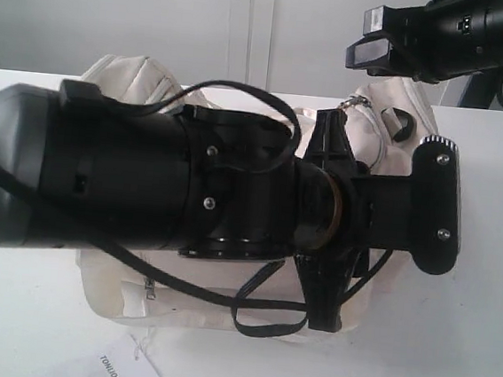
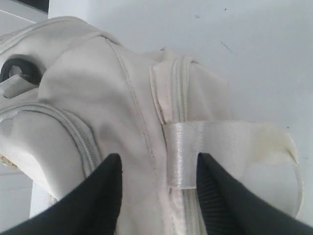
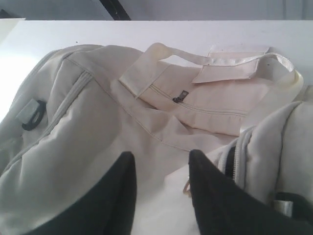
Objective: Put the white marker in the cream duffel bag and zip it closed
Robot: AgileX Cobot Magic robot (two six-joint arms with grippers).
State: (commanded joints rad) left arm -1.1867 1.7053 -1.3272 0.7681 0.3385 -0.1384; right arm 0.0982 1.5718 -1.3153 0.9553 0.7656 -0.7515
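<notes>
Left gripper (image 2: 159, 196): released, its two black fingers (image 2: 105, 196) spread over the cream duffel bag (image 2: 98, 107). Between them lie a fold of the bag's fabric and a shiny strap loop (image 2: 183, 147) that crosses a zipper seam (image 2: 178, 83). Whether the pads touch the fabric cannot be told. A black D-ring (image 2: 19, 68) sits farther along the bag's side.

Right gripper (image 3: 159, 191): likewise released, jaws apart and holding nothing, hanging above a smooth panel of the bag. Just beside one finger runs the bag's top zipper (image 3: 232, 156). Beyond the gripper lies the front pocket with its small dark zip pull (image 3: 178, 97). A strap handle (image 3: 234, 63) arches over that pocket.

In the exterior view, the left arm (image 1: 128, 177) stretches across the bag and hides most of it. The right arm (image 1: 453, 34) stands above the bag's far right end.

The bag itself rests on the white table (image 1: 450, 350). A white paper tag (image 1: 127, 368) with printed text lies on the table against the bag's near edge.

The white marker cannot be made out in any view.
</notes>
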